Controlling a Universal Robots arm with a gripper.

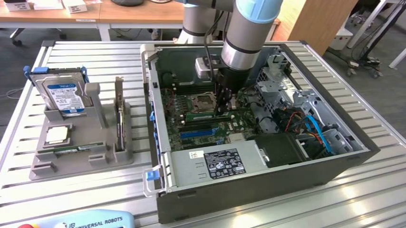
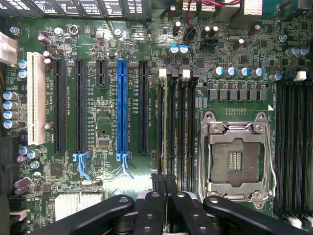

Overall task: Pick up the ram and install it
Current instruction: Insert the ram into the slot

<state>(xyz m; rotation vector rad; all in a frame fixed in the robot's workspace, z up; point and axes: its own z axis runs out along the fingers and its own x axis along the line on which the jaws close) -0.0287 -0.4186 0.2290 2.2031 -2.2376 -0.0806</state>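
The pincer (image 2: 164, 180) hung low inside the case, fingers pressed together on what looked like the ram (image 2: 163, 127), held edge-on. Its long axis ran along the slot (image 2: 163, 74) directly beneath, just beside the socket (image 2: 238, 156).

Exterior view high, oblique over computer case (image 1: 254, 194), wrist view close, straight down on shared motherboard (image 2: 105, 125)

arm (image 1: 241, 59): silver tube, light-blue cap (image 1: 257, 10) | claw (image 2: 164, 178): black | cable (image 1: 206, 47): black
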